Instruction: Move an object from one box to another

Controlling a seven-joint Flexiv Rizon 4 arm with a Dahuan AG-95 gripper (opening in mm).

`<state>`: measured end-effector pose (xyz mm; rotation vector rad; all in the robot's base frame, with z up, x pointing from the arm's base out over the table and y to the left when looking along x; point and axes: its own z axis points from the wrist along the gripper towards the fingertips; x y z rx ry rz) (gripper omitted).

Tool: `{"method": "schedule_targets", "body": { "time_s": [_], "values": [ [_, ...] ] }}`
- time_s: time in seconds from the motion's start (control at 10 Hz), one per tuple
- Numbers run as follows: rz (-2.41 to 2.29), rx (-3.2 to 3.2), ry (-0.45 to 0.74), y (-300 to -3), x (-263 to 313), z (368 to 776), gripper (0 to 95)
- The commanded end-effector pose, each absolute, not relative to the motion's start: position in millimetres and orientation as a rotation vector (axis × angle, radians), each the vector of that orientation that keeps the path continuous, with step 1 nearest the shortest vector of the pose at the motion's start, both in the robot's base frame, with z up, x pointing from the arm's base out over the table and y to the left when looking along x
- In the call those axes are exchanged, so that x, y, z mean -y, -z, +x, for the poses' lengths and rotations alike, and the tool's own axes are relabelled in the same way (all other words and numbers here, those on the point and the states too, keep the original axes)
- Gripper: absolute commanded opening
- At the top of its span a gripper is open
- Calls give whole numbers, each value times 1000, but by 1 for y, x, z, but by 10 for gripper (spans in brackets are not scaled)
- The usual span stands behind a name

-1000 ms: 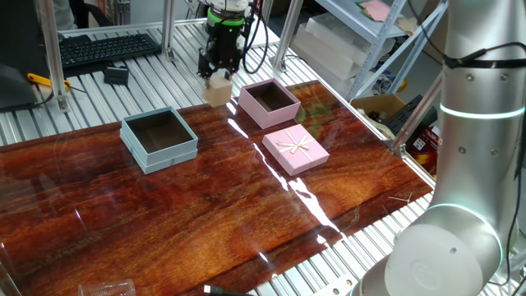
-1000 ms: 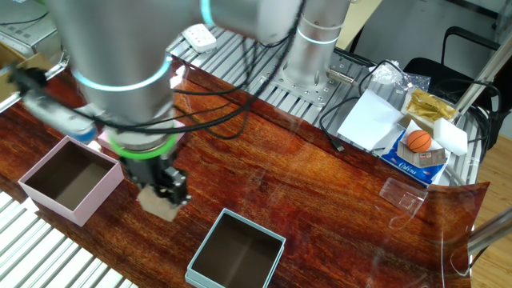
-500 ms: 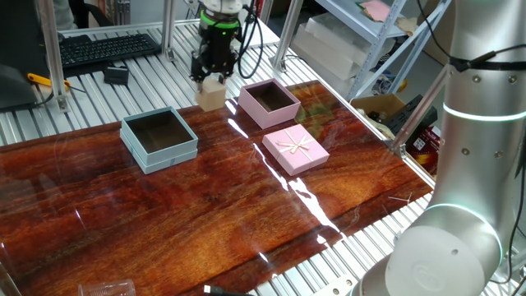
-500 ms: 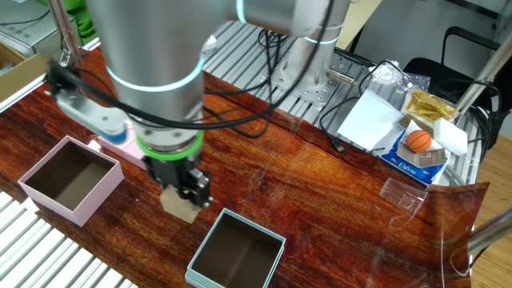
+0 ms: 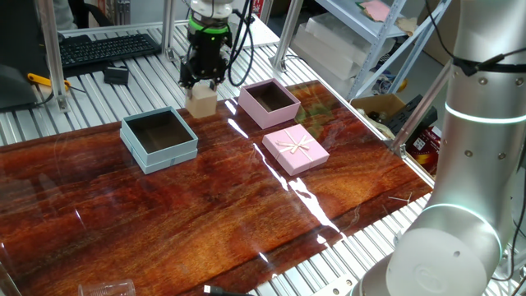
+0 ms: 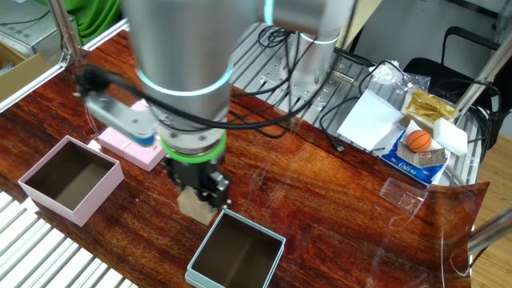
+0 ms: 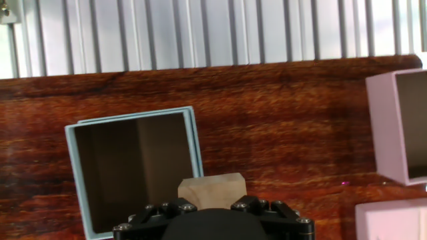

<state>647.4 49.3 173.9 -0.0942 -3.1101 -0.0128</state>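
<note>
Since the earlier frame, the gripper [image 5: 201,85] had carried the wooden cube [image 5: 201,102] left, away from the pink box [image 5: 269,103] toward the blue-grey box [image 5: 159,137]. Its fingers stayed part-open, clamped on the cube's sides, their tips hidden in the hand view. Farther right, that view cut off the pink box and the pink lid [image 5: 295,149].

No readable text, label, brand or number anywhere; print on blue pack [image 6: 416,162] illegible.

A glossy wood-grain counter [image 5: 205,214] is laid over ribbed metal slats [image 5: 99,99]. A keyboard [image 5: 107,45] and metal shelving [image 5: 362,41] are seen behind.
</note>
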Motion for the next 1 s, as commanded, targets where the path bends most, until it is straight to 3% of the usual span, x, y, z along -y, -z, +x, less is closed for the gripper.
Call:
{"method": "schedule_targets", "body": {
  "time_s": [0.1, 1.0],
  "values": [
    [-116, 3112, 22, -172, -59, 643, 0],
    [-163, 3119, 42, -162, -76, 638, 0]
  ]
}}
